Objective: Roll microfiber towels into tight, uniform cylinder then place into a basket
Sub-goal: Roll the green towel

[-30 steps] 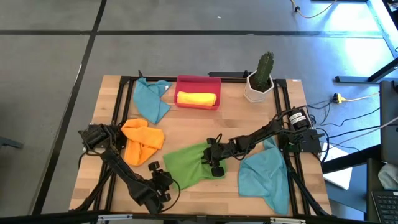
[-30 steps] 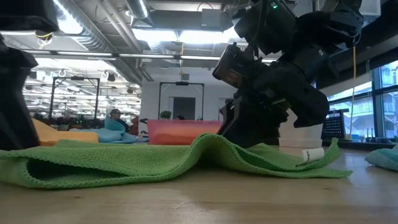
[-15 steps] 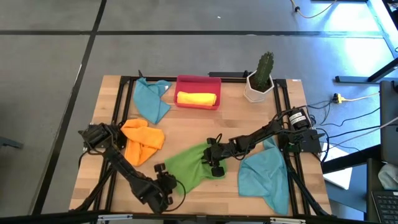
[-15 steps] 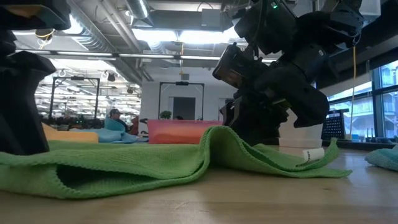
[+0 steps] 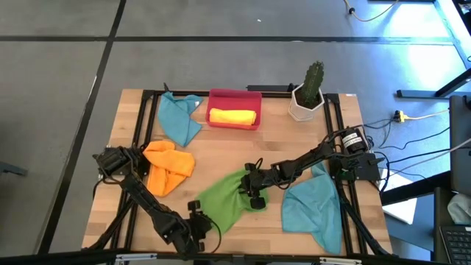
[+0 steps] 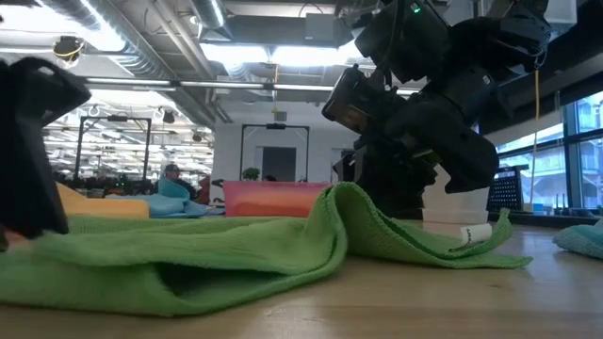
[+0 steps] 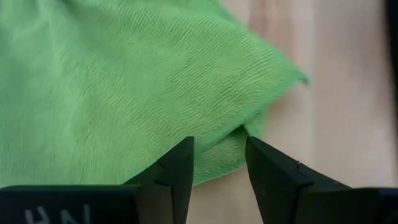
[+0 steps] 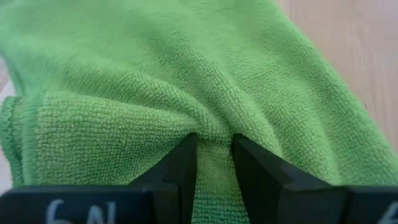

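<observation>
Near the table's front edge, the left gripper (image 5: pixel 197 218) pinches the green towel's (image 5: pixel 224 195) corner; the right gripper (image 5: pixel 252 193) pinches its opposite side. Bare wood (image 5: pixel 243 151) lies behind. Five towels: green, orange (image 5: pixel 166 165), two teal (image 5: pixel 179 118) (image 5: pixel 312 206), and one rolled yellow (image 5: pixel 233 116) inside the red basket (image 5: pixel 235 97).

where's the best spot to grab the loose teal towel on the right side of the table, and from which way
Probably the teal towel is best taken at its narrow tail near the front table edge, coming straight down from above: it lies flat and spread, tapering to that corner, which lies apart from the green towel. The right gripper and left gripper are both shut on the green towel, so neither is free for it now.
</observation>
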